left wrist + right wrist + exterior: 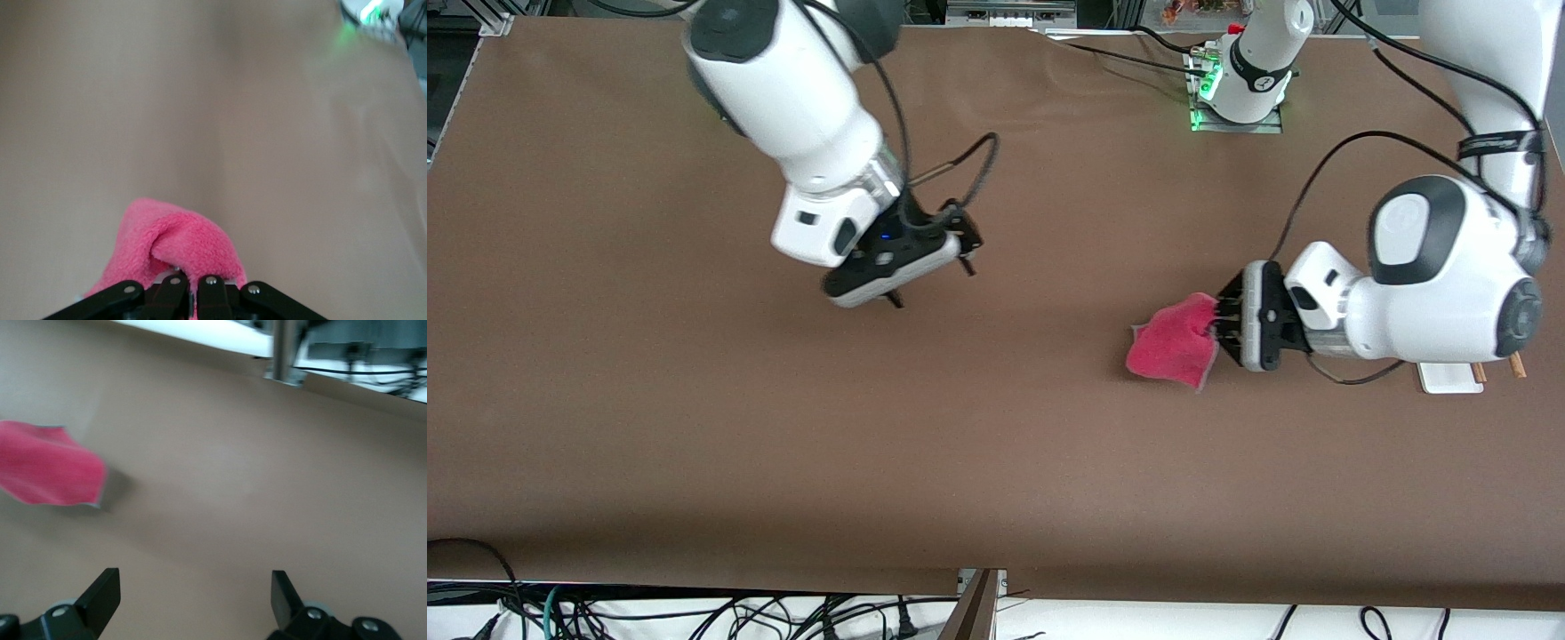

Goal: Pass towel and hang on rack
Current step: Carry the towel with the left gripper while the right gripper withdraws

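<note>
The pink-red towel (1174, 347) hangs bunched from my left gripper (1216, 324), which is shut on its edge, over the table toward the left arm's end. In the left wrist view the fuzzy towel (180, 240) bulges out past the left gripper (192, 287), whose jaws are pressed together on it. My right gripper (932, 284) hovers open over the middle of the table with nothing between its fingers (100, 593). From the right wrist view the towel (47, 463) shows apart from the right gripper (193, 587). The rack (1449, 378) is mostly hidden under the left arm; only a corner of its white base and two rod tips show.
The brown table (694, 444) spreads wide around both grippers. An arm's base (1245, 80) with a green light stands at the table's edge farthest from the front camera. Cables (694, 613) lie below the edge nearest that camera.
</note>
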